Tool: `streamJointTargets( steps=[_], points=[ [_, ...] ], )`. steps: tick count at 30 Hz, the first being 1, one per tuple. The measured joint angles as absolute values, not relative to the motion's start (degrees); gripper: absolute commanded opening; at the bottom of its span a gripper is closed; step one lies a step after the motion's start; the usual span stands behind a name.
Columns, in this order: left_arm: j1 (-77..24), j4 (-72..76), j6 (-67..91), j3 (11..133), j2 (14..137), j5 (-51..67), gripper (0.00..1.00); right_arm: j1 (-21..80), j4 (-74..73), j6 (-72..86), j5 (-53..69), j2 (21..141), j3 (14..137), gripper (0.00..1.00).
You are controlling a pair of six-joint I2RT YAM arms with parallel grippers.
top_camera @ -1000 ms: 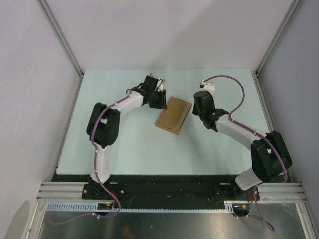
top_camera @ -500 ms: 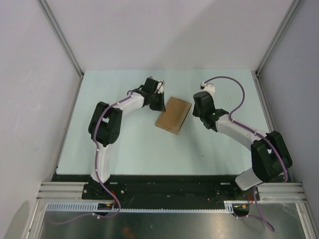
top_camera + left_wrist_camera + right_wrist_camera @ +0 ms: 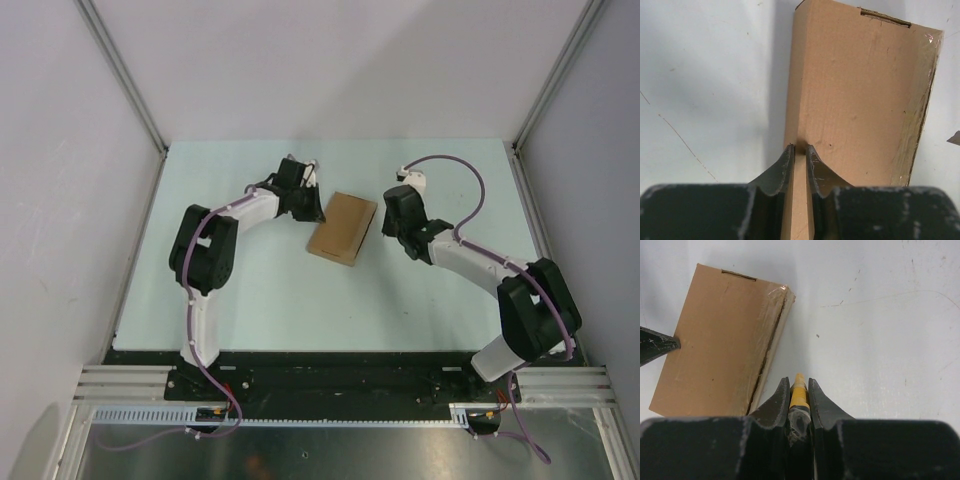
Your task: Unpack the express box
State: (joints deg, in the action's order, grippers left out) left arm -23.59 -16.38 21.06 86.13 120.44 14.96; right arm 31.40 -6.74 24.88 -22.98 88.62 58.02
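Leftward is where things have shifted since a second ago: from above, the box (image 3: 342,227) is lying slightly further left on the pale green table (image 3: 250,290), and the left gripper (image 3: 317,209) is sitting further left and further back with it. The box is resting flat near the middle of the table, turned at a slant, between the two arms. The left gripper is touching its left edge. The right gripper (image 3: 397,224) is hanging just beside the box's right edge, apart from it.

From the left wrist, the left gripper (image 3: 800,154) is pinching the box (image 3: 855,95) by its left edge: a strip of cardboard is running between the two fingers (image 3: 784,167), which are pressing on it from either side. The lid is lying flat, with a slot showing at the far end.

From the right wrist, the right gripper (image 3: 799,385) is squeezing tight on a knife (image 3: 799,392), whose yellow end is poking out between the fingers. The box (image 3: 715,340) is lying to the left of that gripper, not touching it, with clear tape glinting along its nearer long edge. The tip of the left gripper (image 3: 657,346) is meeting the box's far left side.
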Motion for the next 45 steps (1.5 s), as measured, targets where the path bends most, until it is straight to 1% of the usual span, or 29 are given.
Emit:
streamJointTargets(
  steps=[6, 12, 17, 23, 26, 27, 45],
  points=[
    [-22.98, -15.22, 21.58, 84.99, 120.20, 15.84, 0.10, 31.44, -5.21, 24.97, -22.09, 89.54, 58.02, 0.00],
    [-20.18, -12.86, 22.79, 83.24, 120.38, 22.46, 0.06, 31.59, -4.78, 25.04, -21.52, 90.50, 58.02, 0.00],
    [-17.72, -12.62, 23.70, 83.18, 121.14, 27.24, 0.06, 31.79, -4.12, 25.04, -21.02, 90.83, 58.02, 0.00],
    [-15.51, -12.32, 25.50, 82.76, 121.80, 29.39, 0.06, 31.83, -3.31, 25.28, -20.05, 91.90, 58.02, 0.00],
    [-14.26, -14.87, 26.04, 81.28, 122.78, 29.21, 0.06, 31.92, -2.20, 25.28, -19.55, 92.16, 58.02, 0.00],
    [-13.74, -15.16, 26.74, 81.03, 123.15, 31.51, 0.06, 31.97, -1.76, 25.28, -19.25, 92.18, 58.02, 0.00],
    [-13.87, -18.39, 27.00, 80.47, 122.52, 33.32, 0.09, 34.06, 5.26, 23.40, -15.35, 92.84, 58.08, 0.00]
  ],
)
